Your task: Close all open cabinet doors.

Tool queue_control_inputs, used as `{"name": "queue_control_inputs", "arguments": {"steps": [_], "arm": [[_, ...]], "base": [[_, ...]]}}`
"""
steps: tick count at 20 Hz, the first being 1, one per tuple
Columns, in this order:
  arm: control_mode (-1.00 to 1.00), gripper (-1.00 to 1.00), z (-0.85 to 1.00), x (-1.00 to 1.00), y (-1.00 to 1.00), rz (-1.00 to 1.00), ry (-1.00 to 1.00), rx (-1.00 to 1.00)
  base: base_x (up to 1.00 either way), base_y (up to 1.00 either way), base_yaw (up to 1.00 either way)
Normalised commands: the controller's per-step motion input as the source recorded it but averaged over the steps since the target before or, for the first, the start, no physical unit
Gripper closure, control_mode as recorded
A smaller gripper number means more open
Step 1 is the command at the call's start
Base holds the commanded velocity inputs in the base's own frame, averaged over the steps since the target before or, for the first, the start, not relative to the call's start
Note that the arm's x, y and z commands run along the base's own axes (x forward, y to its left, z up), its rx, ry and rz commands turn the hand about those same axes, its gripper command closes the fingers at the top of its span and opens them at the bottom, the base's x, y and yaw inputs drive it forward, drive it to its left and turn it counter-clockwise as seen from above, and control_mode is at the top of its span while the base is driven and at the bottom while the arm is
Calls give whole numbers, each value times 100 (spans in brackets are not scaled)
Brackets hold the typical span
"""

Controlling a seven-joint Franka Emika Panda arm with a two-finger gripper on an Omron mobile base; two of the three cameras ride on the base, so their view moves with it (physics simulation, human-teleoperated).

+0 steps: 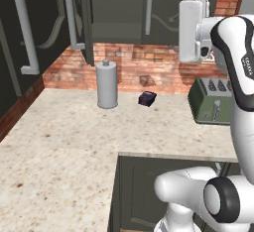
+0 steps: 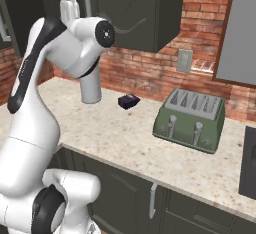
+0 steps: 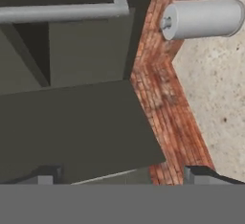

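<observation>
The gripper [image 3: 124,177], jaws spread wide and empty, is facing an open cabinet door [image 3: 72,127] standing out from the wall above the grey canister [image 3: 201,18]. Judged risk: fingertips catching the bar handle [image 3: 62,11] instead of pushing the panel.

White arm [image 1: 238,127] — dark joints

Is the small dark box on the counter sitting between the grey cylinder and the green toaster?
Yes, in the right base view the small dark box lies on the speckled counter between the grey cylinder and the green toaster.
</observation>
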Motion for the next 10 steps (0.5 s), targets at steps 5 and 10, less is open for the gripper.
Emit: {"name": "queue_control_inputs", "arguments": {"steps": [5,10], "arm": [[-100,-100,-11,-55,40,14,-8,0],[-100,-100,-10,-50,41,10,-5,0]], "base": [[0,0,0],[0,0,0]]}}
